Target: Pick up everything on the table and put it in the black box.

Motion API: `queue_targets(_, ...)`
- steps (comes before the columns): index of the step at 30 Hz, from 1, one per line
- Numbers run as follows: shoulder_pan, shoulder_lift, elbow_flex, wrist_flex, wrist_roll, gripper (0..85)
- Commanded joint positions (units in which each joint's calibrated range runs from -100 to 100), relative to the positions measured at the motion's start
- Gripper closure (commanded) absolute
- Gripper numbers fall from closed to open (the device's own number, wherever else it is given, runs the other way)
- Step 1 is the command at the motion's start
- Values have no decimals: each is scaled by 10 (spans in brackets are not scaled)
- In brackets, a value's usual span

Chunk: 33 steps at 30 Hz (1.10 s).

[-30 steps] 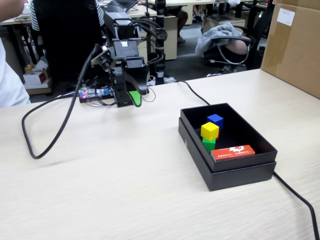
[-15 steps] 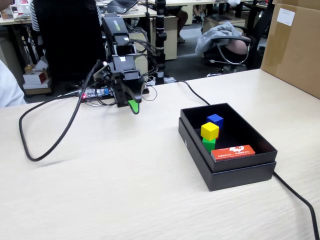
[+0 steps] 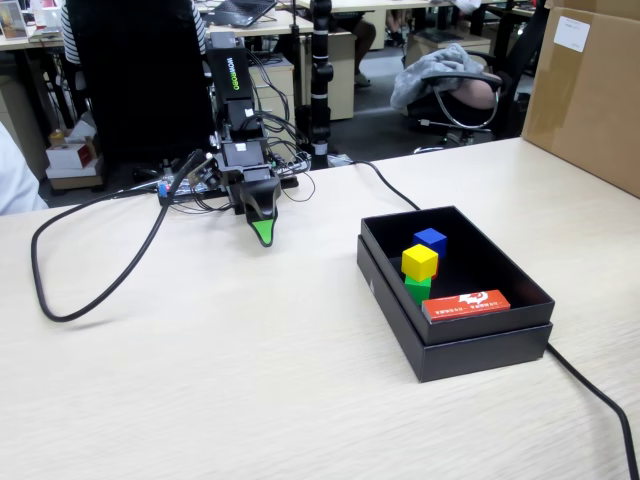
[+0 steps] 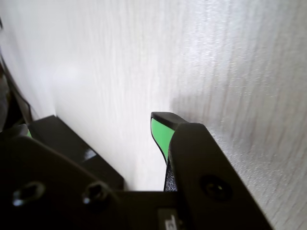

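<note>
The black box (image 3: 455,345) stands on the table (image 3: 250,380) at the right of the fixed view. Inside it a yellow cube (image 3: 419,261) rests on a green cube (image 3: 417,291), and a blue cube (image 3: 430,240) sits behind them. An orange-red card (image 3: 466,303) leans at the box's near wall. My gripper (image 3: 262,236) points down at the bare tabletop, well to the left of the box. In the wrist view the gripper (image 4: 91,127) is open, its green-padded fingertips (image 4: 160,134) wide apart with table and part of the black box between them.
A thick black cable (image 3: 60,290) loops over the table's left part and another cable (image 3: 595,395) runs off behind the box to the lower right. A brown carton (image 3: 590,90) stands at the far right. The arm's base and wiring (image 3: 195,187) sit at the table's far edge.
The arm has straightened up and turned, and the gripper tip has dropped lower toward the table. The cable loop on the left has shifted with it. The cubes in the box have not moved.
</note>
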Motion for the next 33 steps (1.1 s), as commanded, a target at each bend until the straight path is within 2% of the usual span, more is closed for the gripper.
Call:
queue_targets(1,-2,-13,-29,114,-12,360)
queue_targets(7,-2,-13,-101,158,-16,355)
queue_targets(20,8,3,-105,52,-15,363)
queue_targets(33,7,3,-105,48,-14,363)
